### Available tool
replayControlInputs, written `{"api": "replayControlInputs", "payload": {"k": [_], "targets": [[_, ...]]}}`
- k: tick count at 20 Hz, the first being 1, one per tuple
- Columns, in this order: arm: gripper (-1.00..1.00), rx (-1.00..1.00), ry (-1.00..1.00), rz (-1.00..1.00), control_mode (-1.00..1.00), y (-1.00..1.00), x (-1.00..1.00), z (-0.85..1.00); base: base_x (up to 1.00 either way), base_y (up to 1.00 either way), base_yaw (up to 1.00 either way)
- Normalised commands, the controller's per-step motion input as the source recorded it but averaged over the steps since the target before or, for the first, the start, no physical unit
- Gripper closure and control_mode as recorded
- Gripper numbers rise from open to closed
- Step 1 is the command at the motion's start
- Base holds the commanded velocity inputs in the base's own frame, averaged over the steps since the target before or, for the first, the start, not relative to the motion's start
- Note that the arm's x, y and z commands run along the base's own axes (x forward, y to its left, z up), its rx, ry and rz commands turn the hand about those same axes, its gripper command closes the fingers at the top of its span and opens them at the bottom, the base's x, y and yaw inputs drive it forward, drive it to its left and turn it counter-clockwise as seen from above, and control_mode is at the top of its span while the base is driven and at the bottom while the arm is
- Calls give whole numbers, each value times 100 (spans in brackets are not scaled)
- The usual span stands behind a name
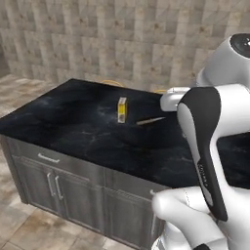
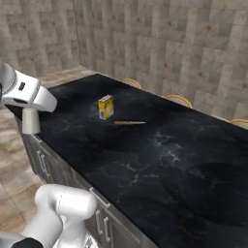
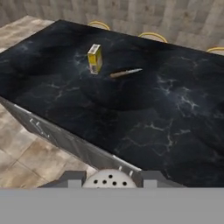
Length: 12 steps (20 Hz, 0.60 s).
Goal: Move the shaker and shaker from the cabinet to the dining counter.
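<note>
One white shaker [image 3: 109,179] sits clamped in the tool [image 3: 110,183], its perforated top up between the fingers. Bench [image 3: 144,113], the dining counter, spreads toward 12 o'clock; yellow carton [image 3: 94,58] and a knife [image 3: 125,72] lie at 11, close together.

Beige-grey stone-tiled wall [image 2: 160,43] behind a wide black marble island slab with white veins [image 2: 160,155]. Grey wood-grain cabinet fronts with slim silver handles [image 1: 53,185] below the slab's near edge. Mottled beige tile floor [image 3: 26,153] before them. Yellow-rimmed stool tops [image 2: 178,99] beyond the slab's far edge.
</note>
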Motion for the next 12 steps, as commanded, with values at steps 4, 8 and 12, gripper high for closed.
{"api": "replayControlInputs", "payload": {"k": [4,8,12], "targets": [[100,0,0,0,100,0,0,0,100,0,-29],[100,0,2,-25,-100,18,65,-5,25,0,-8],[100,-9,0,-37,-100,82,92,-11,0,0,0]]}}
